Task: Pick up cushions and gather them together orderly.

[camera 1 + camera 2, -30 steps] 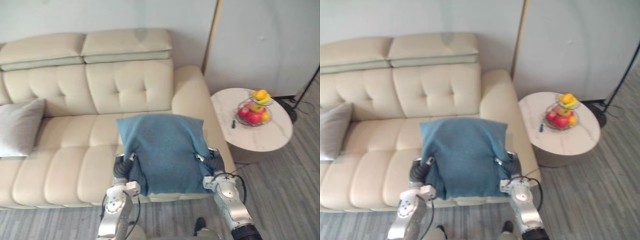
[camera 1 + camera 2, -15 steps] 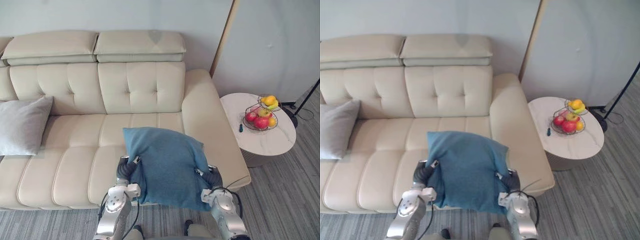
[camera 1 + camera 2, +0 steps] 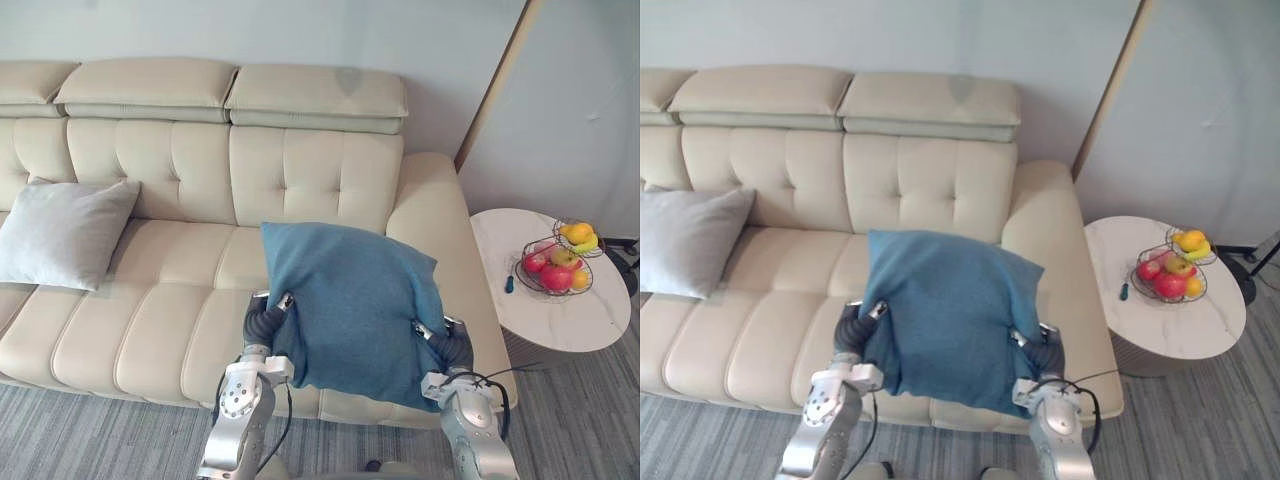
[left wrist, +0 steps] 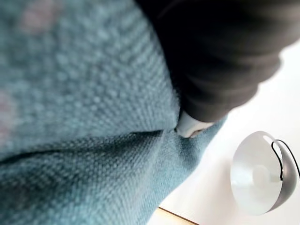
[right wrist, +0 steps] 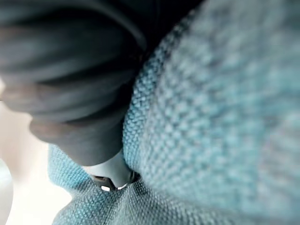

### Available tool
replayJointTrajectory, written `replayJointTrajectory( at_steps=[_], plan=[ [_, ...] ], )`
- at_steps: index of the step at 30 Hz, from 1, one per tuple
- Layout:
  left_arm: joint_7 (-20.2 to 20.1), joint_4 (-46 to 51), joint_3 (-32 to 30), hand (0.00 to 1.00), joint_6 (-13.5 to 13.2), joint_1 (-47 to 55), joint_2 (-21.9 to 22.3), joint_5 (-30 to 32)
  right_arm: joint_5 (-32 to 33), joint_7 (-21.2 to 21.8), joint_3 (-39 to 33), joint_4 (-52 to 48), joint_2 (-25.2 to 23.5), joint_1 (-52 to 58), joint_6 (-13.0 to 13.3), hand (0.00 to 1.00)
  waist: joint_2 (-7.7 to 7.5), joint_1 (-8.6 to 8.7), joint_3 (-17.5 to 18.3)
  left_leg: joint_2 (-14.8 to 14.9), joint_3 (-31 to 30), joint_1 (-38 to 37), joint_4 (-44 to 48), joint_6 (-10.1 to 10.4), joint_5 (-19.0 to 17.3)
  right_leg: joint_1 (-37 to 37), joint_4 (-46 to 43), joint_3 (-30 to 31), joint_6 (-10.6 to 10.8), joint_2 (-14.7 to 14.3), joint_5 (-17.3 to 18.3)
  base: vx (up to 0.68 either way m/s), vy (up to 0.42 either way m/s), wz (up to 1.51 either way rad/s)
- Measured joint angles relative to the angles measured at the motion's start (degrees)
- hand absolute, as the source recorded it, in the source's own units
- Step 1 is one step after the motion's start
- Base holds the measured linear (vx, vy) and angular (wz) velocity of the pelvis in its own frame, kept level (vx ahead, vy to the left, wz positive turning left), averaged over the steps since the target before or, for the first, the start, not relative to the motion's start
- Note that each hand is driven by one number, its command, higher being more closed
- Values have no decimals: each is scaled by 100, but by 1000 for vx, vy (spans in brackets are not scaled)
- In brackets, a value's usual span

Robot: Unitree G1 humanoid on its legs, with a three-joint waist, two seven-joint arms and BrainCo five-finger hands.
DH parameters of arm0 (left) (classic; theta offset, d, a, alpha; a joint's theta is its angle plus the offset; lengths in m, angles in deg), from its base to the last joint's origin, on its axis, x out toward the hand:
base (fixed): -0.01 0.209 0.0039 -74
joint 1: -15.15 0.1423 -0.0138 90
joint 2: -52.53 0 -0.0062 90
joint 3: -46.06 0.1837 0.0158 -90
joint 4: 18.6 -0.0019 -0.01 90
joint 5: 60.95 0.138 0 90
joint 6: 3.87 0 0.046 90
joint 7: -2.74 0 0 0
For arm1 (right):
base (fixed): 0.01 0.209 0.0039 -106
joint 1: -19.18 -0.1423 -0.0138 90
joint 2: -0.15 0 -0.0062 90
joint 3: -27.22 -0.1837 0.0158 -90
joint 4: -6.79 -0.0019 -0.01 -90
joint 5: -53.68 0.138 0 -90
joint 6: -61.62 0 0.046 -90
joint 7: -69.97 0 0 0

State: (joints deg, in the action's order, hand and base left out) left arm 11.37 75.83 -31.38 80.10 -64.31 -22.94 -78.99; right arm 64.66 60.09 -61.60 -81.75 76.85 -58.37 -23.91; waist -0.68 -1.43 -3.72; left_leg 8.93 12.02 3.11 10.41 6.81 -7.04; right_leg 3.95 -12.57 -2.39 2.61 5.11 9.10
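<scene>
Blue cushion (image 3: 350,300) is held up btwn both hands, in front of the cream sofa (image 3: 170,170), over the right part of the seat & its front edge. L hand (image 3: 263,322) is at the cushion's lower left side, R hand (image 3: 452,347) at its lower right, dark covers pressed vs the fabric. In both wrist views the knit fabric sits right against the hand. The rest of each hand is buried behind the cushion, but both are clamped on it. Grey cushion (image 3: 65,232) leans on the sofa's left seat, well apart from the blue one. Round surface (image 3: 560,320) beside the right armrest carries a wire fruit basket (image 3: 555,272) w/ red & yellow fruit.
</scene>
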Motion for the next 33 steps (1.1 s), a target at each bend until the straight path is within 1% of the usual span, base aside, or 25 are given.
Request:
replayJointTrajectory(
  at_steps=[2, 3, 7, 9, 11, 13, 16, 17, 19, 20, 21, 23, 24, 25, 28, 30, 31, 33],
  plan=[
    [0, -8, 35, 100, 0, 81, -7, 11, -86, 0, -25, 22, -46, 28, 0, 100, -8, -9, 34, -74, 139, -219, -259, -28, 77, -88, 150, 120, 51, 20, -66, -6, 66, -36],
    [-3, -42, 86, 100, -1, 139, -13, 59, -168, 0, -43, 117, -37, 32, 0, 100, -13, -7, 146, -135, 233, -302, -441, -60, 131, -113, 317, 201, 79, 42, -165, -3, 72, -30],
    [-2, -120, 109, 100, -3, 122, -74, 110, -267, -10, -35, 208, -37, -12, -2, 100, -47, -1, 187, -211, 311, -307, -544, -101, 179, -143, 571, 311, 166, 84, -331, -8, 57, -13],
    [27, -225, 160, 100, -3, 9, -280, 126, -410, -61, -25, 305, -18, -176, -2, 100, -51, -1, 190, -252, 340, -243, -612, -133, 234, -99, 732, 344, 193, 113, -446, -33, 45, -7],
    [184, -336, 154, 100, -5, -307, -479, 161, -487, -221, 143, 642, 51, -659, -4, 100, -81, -6, 190, -269, 384, 38, -625, -169, 319, 145, 864, 398, 189, 121, -627, -70, 28, -11],
    [375, -431, 63, 100, -5, -723, -587, 169, -546, -319, 214, 867, 77, -1199, -46, 100, -88, -59, 123, -272, 450, 316, -624, -203, 413, 439, 916, 465, 194, 117, -783, -92, 10, -14],
    [780, -567, -65, 100, -14, -1474, -694, 226, -654, -614, 307, 960, 91, -1987, -74, 100, -83, -118, 54, -267, 458, 839, -607, -247, 580, 966, 918, 503, 168, 108, -991, -170, -13, -4],
    [980, -636, -160, 100, -81, -1911, -712, 231, -655, -747, 337, 966, 93, -2422, -75, 100, -89, -169, -115, -248, 457, 1006, -579, -246, 634, 1133, 910, 531, 154, 90, -1052, -110, -25, -1],
    [1180, -799, -194, 100, -140, -2450, -828, 273, -656, -909, 338, 1055, 142, -2936, -71, 100, -94, -193, -199, -237, 420, 1292, -524, -250, 698, 1390, 873, 535, 163, 81, -1112, -163, -40, 5],
    [1331, -1010, -207, 100, -193, -2902, -938, 331, -655, -1034, 329, 1156, 229, -3345, -72, 100, -77, -208, -223, -236, 388, 1522, -526, -261, 768, 1608, 879, 527, 158, 76, -1182, -182, -44, 13],
    [1435, -1295, -225, 100, -221, -3433, -1043, 333, -657, -1157, 291, 1280, 292, -3793, -71, 100, -54, -215, -352, -242, 343, 1679, -532, -262, 854, 1746, 877, 508, 169, 77, -1242, -170, -36, 14],
    [1544, -1820, -279, 100, -228, -4355, -1199, 329, -656, -1337, 99, 1573, 304, -4553, -71, 100, -46, -219, -534, -248, 286, 1931, -602, -272, 998, 2009, 872, 463, 169, 76, -1330, -137, -20, 16],
    [1633, -2111, -271, 100, -238, -4922, -1345, 324, -659, -1482, -21, 1761, 314, -5021, -67, 100, -41, -217, -677, -269, 246, 2052, -718, -280, 1136, 2160, 876, 438, 167, 77, -1388, -112, -12, 16],
    [1643, -2319, -273, 100, -245, -5274, -1406, 321, -660, -1560, -113, 1894, 331, -5306, -67, 100, -29, -215, -753, -284, 214, 2134, -811, -292, 1232, 2261, 883, 418, 176, 79, -1425, -101, -8, 20],
    [1643, -3355, -296, 100, -247, -6953, -1702, 328, -658, -1795, -503, 2670, 501, -6719, -59, 100, 58, -194, -1223, -346, 44, 2462, -1240, -303, 1655, 2669, 967, 304, 173, 86, -1611, -90, -3, 21],
    [1653, -3724, -384, 100, -246, -7542, -1758, 342, -658, -1963, -592, 2898, 530, -7258, -61, 100, 102, -194, -1370, -361, -43, 2662, -1409, -295, 1817, 2862, 1096, 263, 170, 80, -1727, -65, -2, 10],
    [1696, -3930, -468, 100, -243, -7891, -1797, 345, -659, -2037, -686, 2973, 522, -7589, -63, 100, 121, -203, -1550, -367, -120, 2724, -1524, -276, 1910, 2941, 1158, 253, 179, 75, -1775, -33, -4, 8],
    [1765, -4095, -553, 100, -227, -8167, -1796, 453, -682, -2173, -739, 2978, 516, -7846, -63, 100, 171, -205, -1642, -368, -239, 2907, -1551, -250, 1943, 3078, 1212, 196, 178, 76, -1797, -23, -3, 14]
  ],
)
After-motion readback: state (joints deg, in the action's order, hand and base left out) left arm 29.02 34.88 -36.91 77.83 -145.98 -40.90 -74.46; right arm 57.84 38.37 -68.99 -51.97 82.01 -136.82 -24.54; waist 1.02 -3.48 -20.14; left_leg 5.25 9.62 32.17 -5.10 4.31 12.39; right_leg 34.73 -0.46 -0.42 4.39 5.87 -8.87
